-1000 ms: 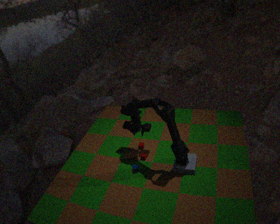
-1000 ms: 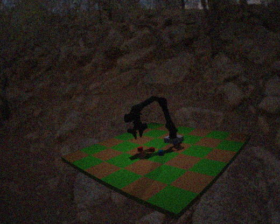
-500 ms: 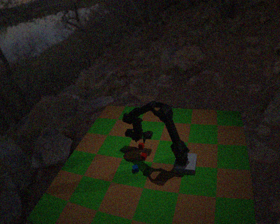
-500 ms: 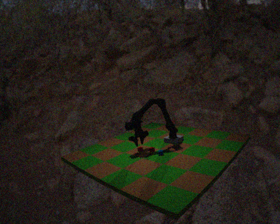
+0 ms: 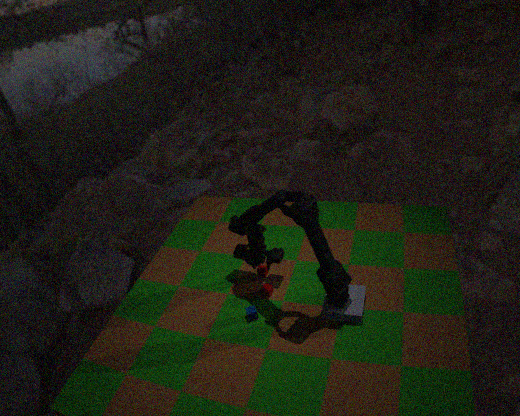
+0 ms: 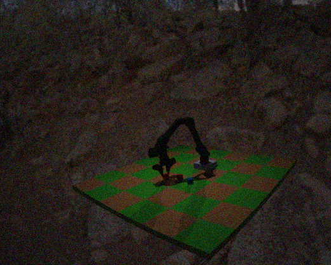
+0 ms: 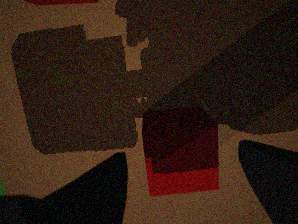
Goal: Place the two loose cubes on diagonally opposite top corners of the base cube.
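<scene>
Plainly two red cubes (image 5: 262, 270) (near jaws), one blue cube (image 5: 251, 312)

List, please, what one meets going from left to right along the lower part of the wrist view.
Left fingertip → red cube, lying on the mat between the open fingers → right fingertip.

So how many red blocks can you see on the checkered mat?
2. One red block sits right under the open gripper, between its fingers. The other red block lies just past it, toward the blue block. It's dark, so more could be hidden.
</scene>
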